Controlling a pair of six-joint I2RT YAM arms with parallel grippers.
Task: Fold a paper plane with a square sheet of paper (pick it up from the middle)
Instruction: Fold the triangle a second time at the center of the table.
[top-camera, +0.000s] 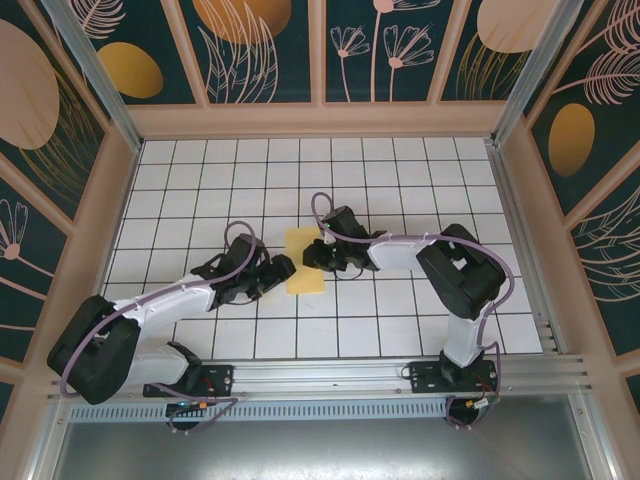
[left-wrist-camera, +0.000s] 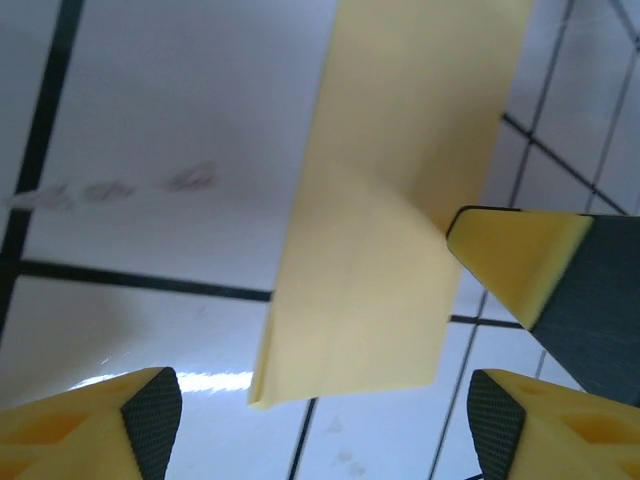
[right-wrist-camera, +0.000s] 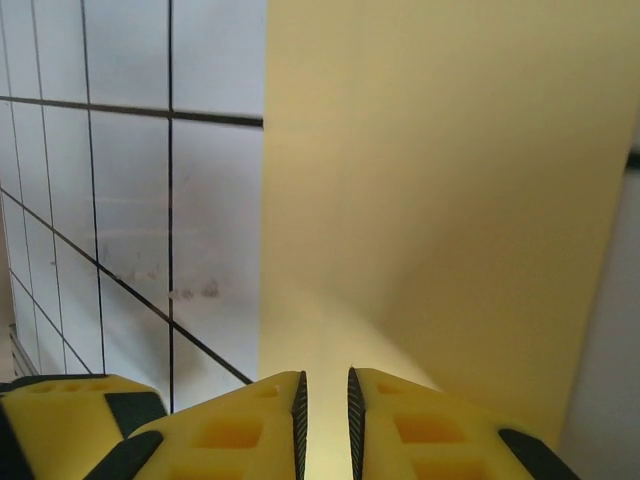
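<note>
We see the square sheet of paper (top-camera: 305, 262) near the middle of the white tiled table (top-camera: 400, 180). It's folded to a plain yellow oblong, long side running away from the arm bases, and lies btwn the two grippers.

Left gripper (top-camera: 278, 270) sits just beside the paper's near-left edge. In the left wrist view the left gripper (left-wrist-camera: 325, 405) is released: its yellow fingers (left-wrist-camera: 150, 415) stand wide apart w/ the near end of the paper (left-wrist-camera: 390, 200) in the space btwn them, touching neither. A diagonal shadow edge crosses the strip there. One yellow pad (left-wrist-camera: 520, 255) of the right gripper meets the paper's right edge.

Right gripper (top-camera: 322, 255) is over the paper's right edge. In the right wrist view the right gripper (right-wrist-camera: 325, 400) has its jaws nearly together, just a slim gap, and the paper (right-wrist-camera: 450, 200) rises in a soft ridge toward that gap. We can't tell whether it's pinched or merely touched.

Writing: the paper looks plain. Grey smudges (left-wrist-camera: 110, 185) on a tile are too blurred to read as letters. The wall panels (top-camera: 260, 50) carry leaf & flower prints.
</note>
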